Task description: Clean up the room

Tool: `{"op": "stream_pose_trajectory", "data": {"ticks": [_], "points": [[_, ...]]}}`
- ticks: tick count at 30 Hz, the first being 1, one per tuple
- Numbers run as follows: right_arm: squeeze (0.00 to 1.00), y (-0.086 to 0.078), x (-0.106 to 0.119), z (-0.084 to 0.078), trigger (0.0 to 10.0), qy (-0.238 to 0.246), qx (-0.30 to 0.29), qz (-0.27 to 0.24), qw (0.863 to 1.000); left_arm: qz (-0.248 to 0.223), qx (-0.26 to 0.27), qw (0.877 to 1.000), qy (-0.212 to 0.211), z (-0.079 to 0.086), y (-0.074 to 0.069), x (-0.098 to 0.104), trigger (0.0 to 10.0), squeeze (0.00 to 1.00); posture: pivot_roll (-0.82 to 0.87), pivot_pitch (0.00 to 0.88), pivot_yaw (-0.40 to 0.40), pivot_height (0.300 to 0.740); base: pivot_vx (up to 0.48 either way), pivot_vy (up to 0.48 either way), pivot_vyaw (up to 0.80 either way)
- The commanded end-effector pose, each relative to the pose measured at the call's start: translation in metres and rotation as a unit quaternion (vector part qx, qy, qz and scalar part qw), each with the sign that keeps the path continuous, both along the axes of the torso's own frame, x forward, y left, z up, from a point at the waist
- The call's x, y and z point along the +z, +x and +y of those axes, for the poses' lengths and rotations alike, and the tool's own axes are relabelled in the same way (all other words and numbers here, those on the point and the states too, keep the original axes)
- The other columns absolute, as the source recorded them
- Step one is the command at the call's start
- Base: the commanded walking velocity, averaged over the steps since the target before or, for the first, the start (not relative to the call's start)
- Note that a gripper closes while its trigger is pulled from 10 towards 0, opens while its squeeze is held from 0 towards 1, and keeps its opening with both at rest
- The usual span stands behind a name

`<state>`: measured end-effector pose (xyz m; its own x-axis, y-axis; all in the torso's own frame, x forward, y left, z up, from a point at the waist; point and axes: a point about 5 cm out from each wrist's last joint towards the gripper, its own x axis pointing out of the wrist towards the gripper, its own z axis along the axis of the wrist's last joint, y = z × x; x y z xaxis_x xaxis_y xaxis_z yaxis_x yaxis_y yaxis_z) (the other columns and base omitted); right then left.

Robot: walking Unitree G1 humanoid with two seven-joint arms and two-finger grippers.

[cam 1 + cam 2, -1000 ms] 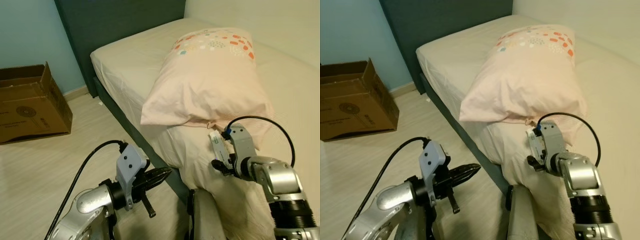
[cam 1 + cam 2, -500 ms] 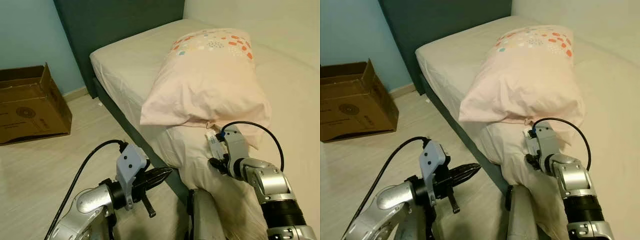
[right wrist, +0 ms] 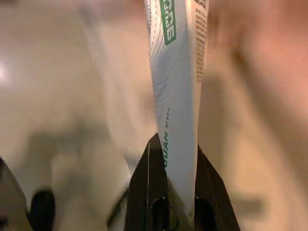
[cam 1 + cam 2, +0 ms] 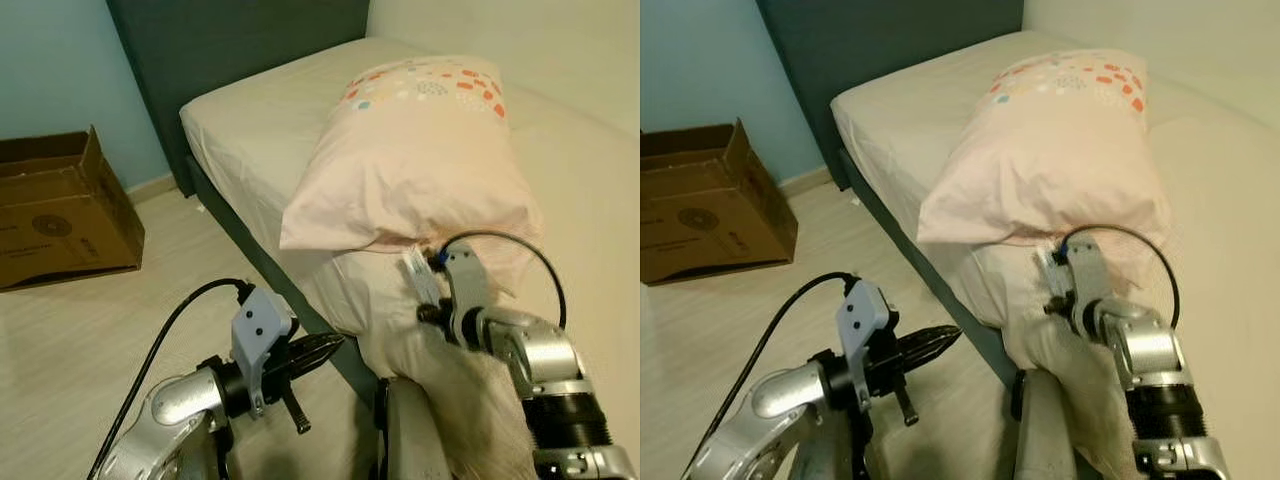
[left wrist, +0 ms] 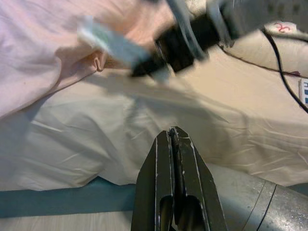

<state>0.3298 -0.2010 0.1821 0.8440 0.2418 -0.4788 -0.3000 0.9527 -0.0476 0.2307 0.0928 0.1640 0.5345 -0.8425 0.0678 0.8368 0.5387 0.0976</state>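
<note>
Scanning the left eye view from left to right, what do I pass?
Cardboard box → left gripper, shut, over the floor → pink pillow on the bed → right gripper, holding a white packet by the pillow's near edge.

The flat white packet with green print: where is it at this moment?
The flat white packet with green print is clamped in the right gripper, over the cream bed sheet, just below the pink pillow's near edge, on the robot's right.
</note>
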Motion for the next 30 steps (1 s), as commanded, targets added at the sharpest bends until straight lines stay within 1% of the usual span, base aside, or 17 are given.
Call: {"op": "stream_pose_trajectory", "data": {"ticks": [1, 5, 10, 12, 14, 16, 17, 19, 20, 21, 22, 23, 24, 25, 26, 27, 30], "points": [[0.0, -0.004, 0.006, 0.006, 0.0, 0.033, 0.024, 0.004, 0.999, 0.008, -0.001, 1.0, 0.011, 0.003, -0.001, -0.005, 10.0, 0.0, 0.0, 0.233, 0.013, 0.528, 0.0, 0.0, 0.0], [0.0, -0.005, 0.032, 0.013, 0.0, 0.066, 0.072, -0.029, 0.995, 0.009, -0.003, 1.0, 0.011, 0.002, -0.001, -0.005, 10.0, 0.0, 0.0, 0.233, 0.013, 0.528, 0.0, 0.0, 0.0], [0.0, -0.007, 0.042, 0.016, 0.0, 0.083, 0.098, -0.04, 0.991, 0.01, -0.004, 1.0, 0.011, 0.002, -0.002, -0.006, 10.0, 0.0, 0.0, 0.236, 0.013, 0.528, 0.0, 0.0, 0.0], [0.0, -0.006, 0.058, 0.022, 0.0, 0.14, 0.112, -0.08, 0.98, 0.009, 0.008, 1.0, 0.012, 0.004, -0.001, -0.006, 10.0, 0.0, 0.0, 0.233, 0.013, 0.528, 0.0, 0.0, 0.0], [0.0, -0.006, 0.063, 0.025, 0.0, 0.162, 0.113, -0.097, 0.976, 0.009, 0.016, 1.0, 0.013, 0.005, 0.001, -0.007, 10.0, 0.0, -0.01, 0.225, 0.012, 0.528, 0.0, 0.0, 0.0], [0.0, -0.006, 0.063, 0.025, 0.0, 0.162, 0.113, -0.097, 0.976, 0.009, 0.016, 1.0, 0.013, 0.005, 0.001, -0.007, 10.0, 0.0, -0.01, 0.225, 0.012, 0.528, 0.0, 0.0, 0.0], [0.0, -0.003, 0.051, 0.039, 0.0, 0.178, 0.094, -0.125, 0.971, 0.0, 0.144, 0.989, 0.033, 0.021, 0.025, -0.014, 10.0, 0.0, -0.02, 0.206, 0.006, 0.528, 0.0, 0.0, 0.0], [0.0, -0.006, 0.033, 0.056, 0.0, 0.174, 0.09, -0.123, 0.973, 0.006, 0.26, 0.965, 0.029, 0.038, 0.043, -0.018, 10.0, 0.0, -0.02, 0.196, 0.002, 0.528, 0.0, 0.0, 0.0], [0.0, -0.006, 0.033, 0.056, 0.0, 0.174, 0.09, -0.123, 0.973, 0.006, 0.26, 0.965, 0.029, 0.038, 0.043, -0.018, 10.0, 0.0, -0.02, 0.196, 0.002, 0.528, 0.0, 0.0, 0.0], [0.0, -0.007, 0.023, 0.063, 0.0, 0.161, 0.087, -0.122, 0.976, 0.012, 0.31, 0.951, 0.013, 0.047, 0.049, -0.019, 10.0, 0.0, -0.02, 0.187, -0.002, 0.528, 0.0, 0.0, 0.0], [0.0, -0.007, 0.023, 0.063, 0.0, 0.161, 0.087, -0.122, 0.976, 0.012, 0.31, 0.951, 0.013, 0.047, 0.049, -0.019, 10.0, 0.0, -0.02, 0.187, -0.002, 0.528, 0.0, 0.0, 0.0], [0.0, -0.009, 0.013, 0.071, 10.0, 0.12, 0.087, -0.14, 0.979, 0.034, 0.358, 0.933, -0.01, 0.058, 0.052, -0.021, 10.0, 0.0, -0.02, 0.177, -0.005, 0.528, 0.0, 0.0, 0.0], [0.0, -0.01, 0.002, 0.078, 10.0, 0.097, 0.088, -0.15, 0.98, 0.052, 0.396, 0.916, -0.022, 0.067, 0.054, -0.026, 10.0, 0.0, -0.03, 0.156, -0.006, 0.528, 0.0, 0.0, 0.0], [0.0, -0.01, 0.002, 0.078, 10.0, 0.097, 0.088, -0.15, 0.98, 0.052, 0.396, 0.916, -0.022, 0.067, 0.054, -0.026, 10.0, 0.0, -0.03, 0.156, -0.006, 0.528, 0.0, 0.0, 0.0], [0.0, -0.012, -0.008, 0.083, 10.0, 0.085, 0.084, -0.156, 0.98, 0.068, 0.417, 0.906, -0.028, 0.073, 0.053, -0.031, 10.0, 0.0, -0.03, 0.15, -0.009, 0.528, 0.0, 0.0, 0.0], [0.0, -0.013, -0.017, 0.086, 10.0, 0.072, 0.083, -0.163, 0.981, 0.071, 0.427, 0.901, -0.025, 0.076, 0.052, -0.035, 10.0, 0.0, -0.03, 0.142, -0.012, 0.528, 0.0, 0.0, 0.0], [0.0, -0.014, -0.024, 0.088, 10.0, 0.067, 0.082, -0.166, 0.98, 0.068, 0.433, 0.899, -0.011, 0.077, 0.05, -0.038, 10.0, 0.0, -0.03, 0.136, -0.013, 0.528, 0.0, 0.0, 0.0]]}}
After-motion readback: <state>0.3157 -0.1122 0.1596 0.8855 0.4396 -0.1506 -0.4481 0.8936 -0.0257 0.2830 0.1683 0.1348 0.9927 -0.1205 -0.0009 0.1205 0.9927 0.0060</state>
